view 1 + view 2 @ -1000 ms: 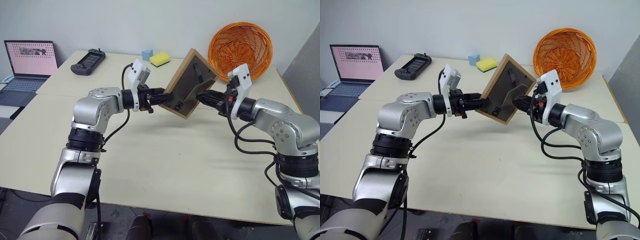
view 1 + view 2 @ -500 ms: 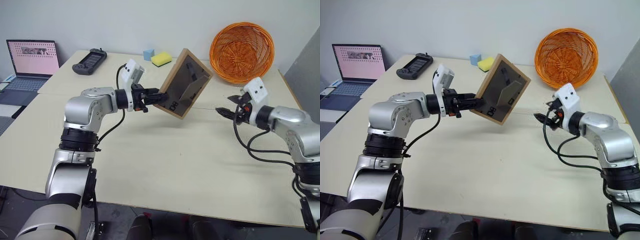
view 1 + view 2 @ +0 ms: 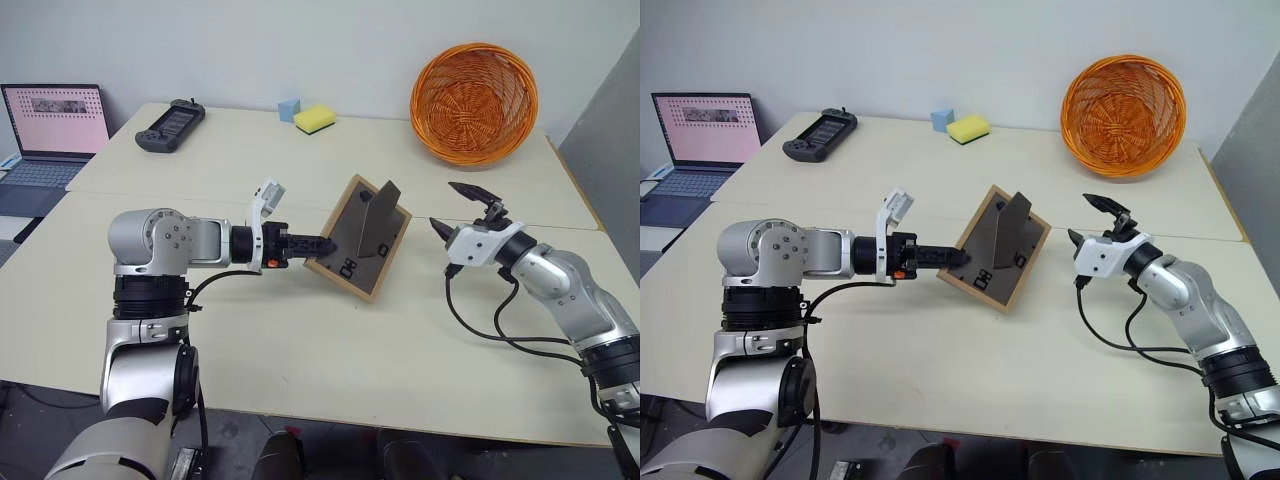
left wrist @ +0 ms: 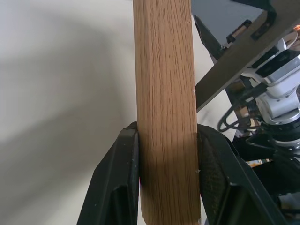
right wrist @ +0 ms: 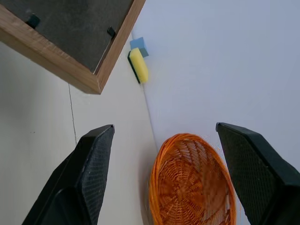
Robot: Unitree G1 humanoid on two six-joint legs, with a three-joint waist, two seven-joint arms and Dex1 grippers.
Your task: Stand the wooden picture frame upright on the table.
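Light-wood picture frame point(image 3: 358, 238), small and rectangular, dark grey back panel facing the camera, black marks near its lower corner. Position: middle of the pale cream surface point(image 3: 330, 340), close to the straight seam line; whether its lowest edge touches the surface or hangs just above cannot be told. Attitude: leaning back, face turned toward the far edge; long axis runs diagonally, low end toward the near left, high end toward the far right. Prop leg point(image 3: 378, 214) swung out from the back panel.

Left pincer point(image 3: 318, 244): closed on the frame's left wooden edge, one black finger point(image 4: 118, 183) on each side of the rail.

Right pincer point(image 3: 462, 210): fingers spread wide, holding nothing, apart from the frame on its right side.

Other items, far edge: orange wicker basket point(image 3: 473, 88), yellow sponge point(image 3: 316, 119), blue block point(image 3: 289, 108), black handheld controller point(image 3: 171, 125). Laptop point(image 3: 55, 125) at far left, off the surface.
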